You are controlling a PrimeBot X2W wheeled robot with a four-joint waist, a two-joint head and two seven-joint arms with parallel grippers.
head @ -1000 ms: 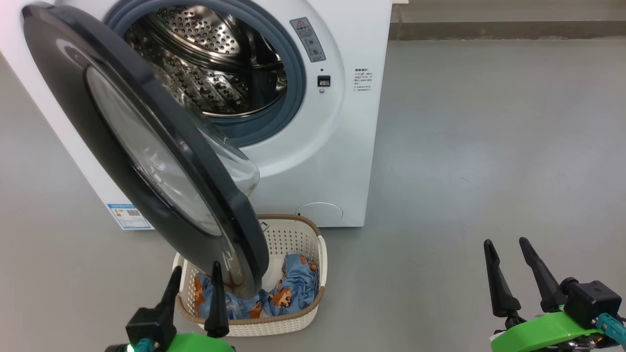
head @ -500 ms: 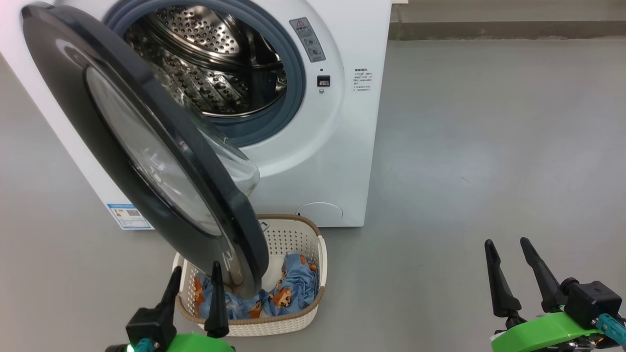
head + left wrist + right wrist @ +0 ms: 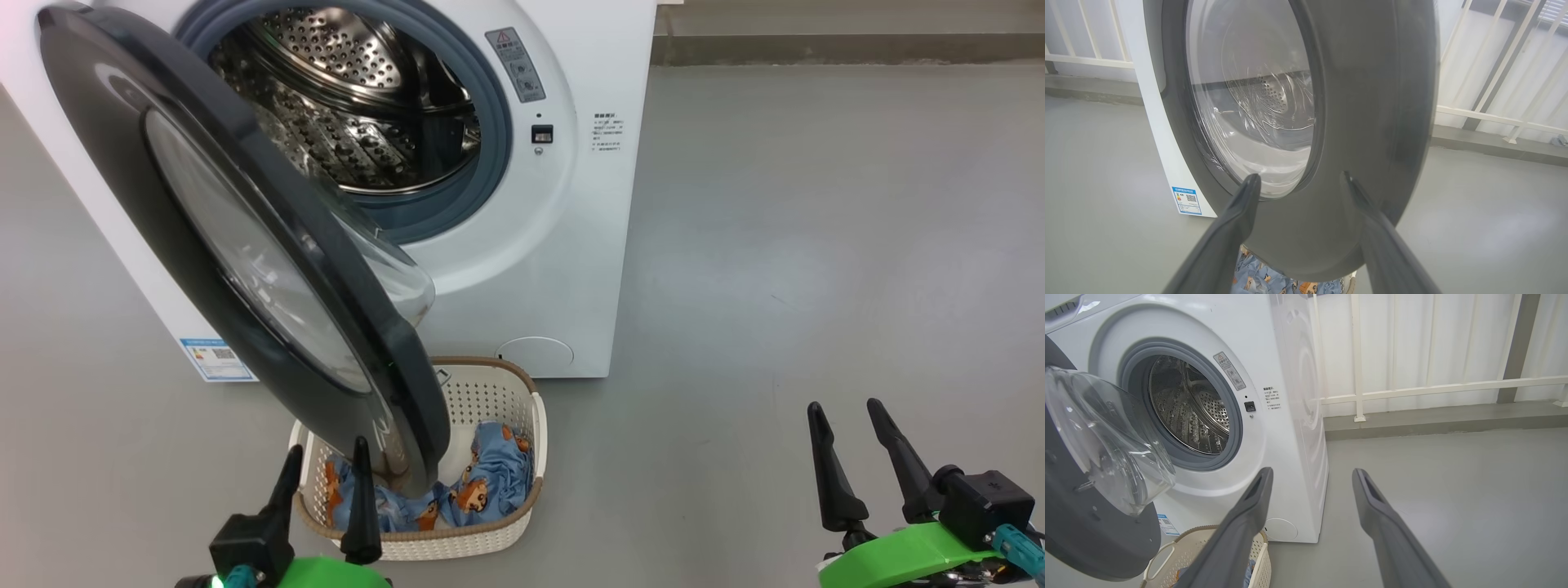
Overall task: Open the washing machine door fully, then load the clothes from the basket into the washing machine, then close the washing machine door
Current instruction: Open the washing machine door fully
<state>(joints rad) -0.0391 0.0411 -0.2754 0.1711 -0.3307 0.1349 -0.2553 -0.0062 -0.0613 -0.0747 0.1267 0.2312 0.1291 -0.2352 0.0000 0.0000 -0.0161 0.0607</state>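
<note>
Stillness over the last second: the washing machine door hangs where it was, part-way open over the basket, covering some of the clothes. My left gripper sits near its lower rim, jaws apart and empty; my right gripper waits well aside, jaws apart too. Full opening, I judge, remains undone.

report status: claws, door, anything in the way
Left claw and right claw open, empty. Washing machine door open partway, not swung fully back. Its lower rim hangs over the basket, covering some clothes.
</note>
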